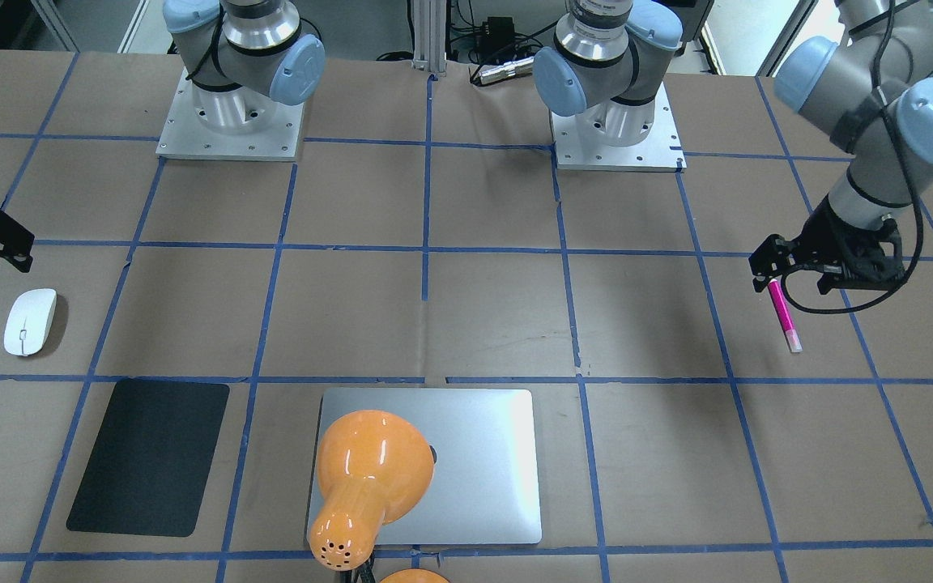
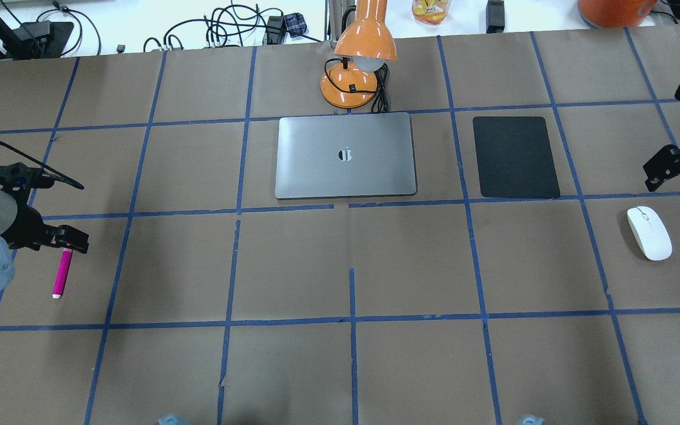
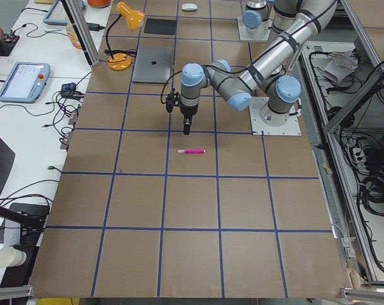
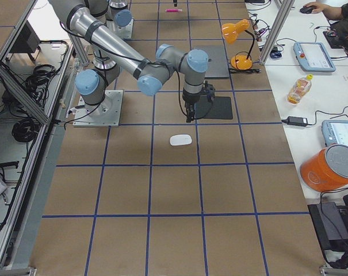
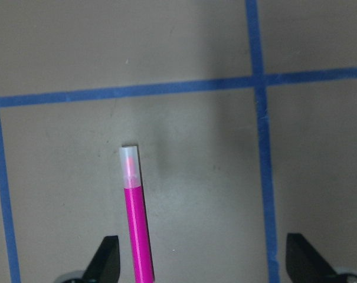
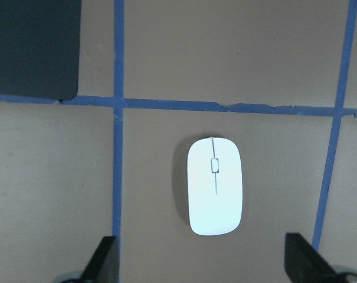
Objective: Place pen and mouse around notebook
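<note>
The magenta pen point(image 2: 62, 273) lies flat on the brown table at my far left, its pale cap point(image 5: 128, 167) pointing away from the wrist. My left gripper point(image 2: 69, 239) hovers open above its other end, and the pen point(image 5: 137, 236) runs just inside the left fingertip point(image 5: 107, 262). The white mouse point(image 2: 649, 232) rests on the table at my far right. My right gripper point(image 2: 670, 168) hangs open above and just behind it, nothing between its fingers; the mouse point(image 6: 215, 186) lies ahead of them. The silver notebook point(image 2: 346, 156) lies closed at the far middle.
A matte black pad point(image 2: 516, 156) lies right of the notebook. An orange desk lamp point(image 2: 359, 65) stands behind the notebook, its head over it in the front view. Blue tape lines grid the brown table point(image 2: 352, 265). Cables and devices sit beyond the far edge.
</note>
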Controlling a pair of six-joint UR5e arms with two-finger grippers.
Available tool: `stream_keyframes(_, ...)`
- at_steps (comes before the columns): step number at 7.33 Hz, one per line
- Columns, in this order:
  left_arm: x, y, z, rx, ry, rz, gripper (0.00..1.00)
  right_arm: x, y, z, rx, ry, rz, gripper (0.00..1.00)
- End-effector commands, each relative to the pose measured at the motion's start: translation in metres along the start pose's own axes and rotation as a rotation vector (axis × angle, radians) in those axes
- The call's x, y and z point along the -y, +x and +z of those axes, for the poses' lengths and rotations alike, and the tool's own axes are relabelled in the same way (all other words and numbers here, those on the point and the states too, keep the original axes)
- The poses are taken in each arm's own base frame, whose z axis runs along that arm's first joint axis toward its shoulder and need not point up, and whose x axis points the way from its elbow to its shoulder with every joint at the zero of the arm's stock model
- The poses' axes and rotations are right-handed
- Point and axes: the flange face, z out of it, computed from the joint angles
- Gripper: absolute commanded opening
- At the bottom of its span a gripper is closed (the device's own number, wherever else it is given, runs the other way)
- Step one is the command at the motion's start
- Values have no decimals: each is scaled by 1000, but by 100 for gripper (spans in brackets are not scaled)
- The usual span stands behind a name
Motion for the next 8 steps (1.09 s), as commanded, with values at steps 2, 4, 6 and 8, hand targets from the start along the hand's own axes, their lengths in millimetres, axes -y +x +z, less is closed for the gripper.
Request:
stream_keyframes(2, -10, -13, 47, -44, -28, 7, 100, 3, 35, 78, 46, 4, -63, 100)
stream_keyframes(4, -4, -19, 51, -41, -27, 1, 94, 6, 35, 103, 51, -10, -57, 100)
stream_keyframes(6, -15, -45, 61, -51, -36, -52, 94, 8, 35, 118, 70, -29, -54, 100)
stream_keyframes(8, -16, -46, 63, -54, -38, -65, 63, 6, 32, 129, 87, -44, -59, 100)
